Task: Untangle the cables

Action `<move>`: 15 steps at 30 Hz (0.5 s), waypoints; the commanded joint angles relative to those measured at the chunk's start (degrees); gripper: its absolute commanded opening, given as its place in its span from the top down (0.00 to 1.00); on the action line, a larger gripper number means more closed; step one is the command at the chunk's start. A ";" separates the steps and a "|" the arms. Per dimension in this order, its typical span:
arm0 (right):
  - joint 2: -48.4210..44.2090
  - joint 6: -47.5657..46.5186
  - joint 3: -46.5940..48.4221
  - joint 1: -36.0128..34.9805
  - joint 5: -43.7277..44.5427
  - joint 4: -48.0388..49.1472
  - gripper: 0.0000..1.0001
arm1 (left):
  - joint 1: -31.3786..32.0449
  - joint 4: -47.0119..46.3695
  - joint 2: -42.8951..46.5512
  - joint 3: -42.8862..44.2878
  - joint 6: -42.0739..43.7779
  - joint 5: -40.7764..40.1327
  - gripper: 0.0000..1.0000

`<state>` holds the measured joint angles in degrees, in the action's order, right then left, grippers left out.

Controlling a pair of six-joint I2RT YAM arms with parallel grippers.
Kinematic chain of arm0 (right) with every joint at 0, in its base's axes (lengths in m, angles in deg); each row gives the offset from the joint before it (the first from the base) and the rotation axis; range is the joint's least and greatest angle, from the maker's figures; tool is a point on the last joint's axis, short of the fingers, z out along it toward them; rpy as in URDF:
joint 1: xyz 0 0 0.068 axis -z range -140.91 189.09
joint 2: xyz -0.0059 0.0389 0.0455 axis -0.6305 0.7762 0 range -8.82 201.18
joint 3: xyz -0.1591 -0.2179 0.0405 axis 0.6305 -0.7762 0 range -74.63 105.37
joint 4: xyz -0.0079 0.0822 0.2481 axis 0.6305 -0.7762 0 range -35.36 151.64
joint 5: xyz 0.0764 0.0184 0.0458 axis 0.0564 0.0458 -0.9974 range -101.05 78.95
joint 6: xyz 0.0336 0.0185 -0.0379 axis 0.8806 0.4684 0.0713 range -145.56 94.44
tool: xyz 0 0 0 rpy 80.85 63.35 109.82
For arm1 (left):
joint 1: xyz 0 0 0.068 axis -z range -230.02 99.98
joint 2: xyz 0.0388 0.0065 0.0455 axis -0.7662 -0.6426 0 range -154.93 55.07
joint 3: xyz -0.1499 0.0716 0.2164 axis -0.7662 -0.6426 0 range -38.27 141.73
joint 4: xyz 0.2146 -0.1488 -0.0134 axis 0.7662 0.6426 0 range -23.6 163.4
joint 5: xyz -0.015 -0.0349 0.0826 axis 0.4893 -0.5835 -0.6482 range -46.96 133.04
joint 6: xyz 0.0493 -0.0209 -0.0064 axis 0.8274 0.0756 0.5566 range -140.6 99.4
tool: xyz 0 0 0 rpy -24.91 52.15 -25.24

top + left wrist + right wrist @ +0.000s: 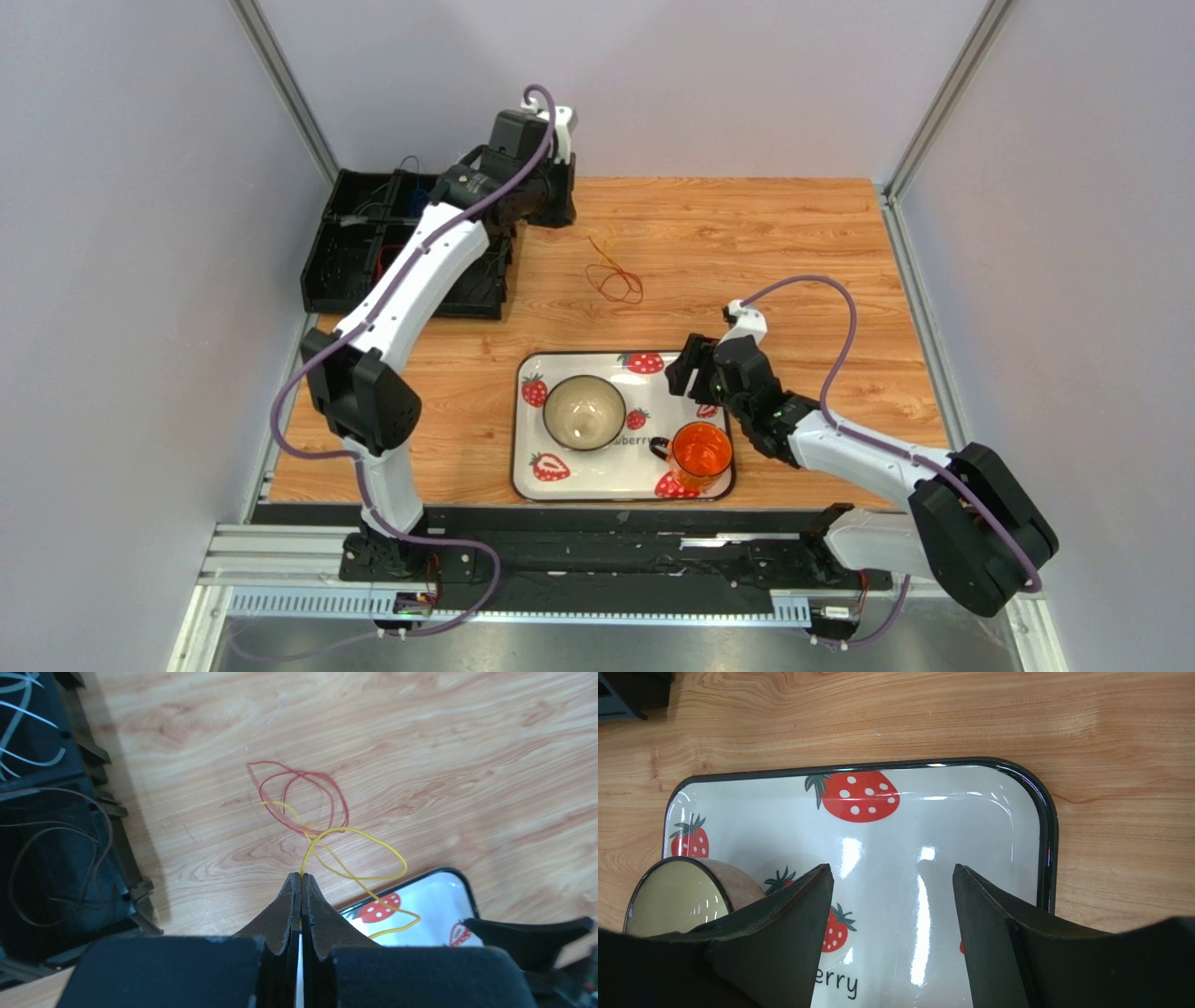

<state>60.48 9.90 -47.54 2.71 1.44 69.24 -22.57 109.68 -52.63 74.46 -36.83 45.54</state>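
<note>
1. The left claw (300, 882) is clenched, its tips pinching the yellow cable (304, 861) at their very end.
2. Ahead of the tips the yellow cable hangs in loose loops above the table (456, 756). One strand trails to the claw's right over a corner of the tray (457, 876).
3. The red cable (309, 774) lies farther ahead of the claw, its loops crossing the yellow ones.
4. To the left of that claw, a black box (63, 847) holds a brown cable (103, 822) and white cables (35, 761).
5. The right claw (892, 875) is released, jaws wide apart with nothing between them, over the tray.
6. A bowl (675, 896) sits beside its left finger, and an orange cup (700, 452) stands close by in the tray.
</note>
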 commanded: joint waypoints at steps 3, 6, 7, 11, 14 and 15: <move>0.40 -0.75 2.44 -0.97 1.92 1.81 0.33 | 0.24 6.71 6.97 7.23 -0.03 2.76 1.00; 0.57 -0.75 2.53 -1.15 2.10 1.90 0.33 | 0.24 5.06 9.16 9.09 -1.00 9.34 1.00; 0.66 -0.75 2.61 -1.15 2.19 1.81 0.33 | 0.24 4.44 9.70 9.35 -1.26 10.49 1.00; 0.66 -0.66 2.62 -1.33 2.36 1.72 0.33 | -0.54 4.44 11.72 11.20 -1.79 11.81 1.00; 0.66 -0.66 2.62 -1.41 2.36 1.63 0.33 | -3.17 4.61 13.91 12.16 -2.58 13.75 1.00; 0.58 -0.57 2.53 -1.41 2.36 1.63 0.33 | -4.14 4.18 14.70 11.99 -4.58 14.28 1.00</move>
<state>61.13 9.73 -47.12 1.64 1.99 69.19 -23.69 114.25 -42.60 83.93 -37.83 55.84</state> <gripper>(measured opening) 0.672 0.008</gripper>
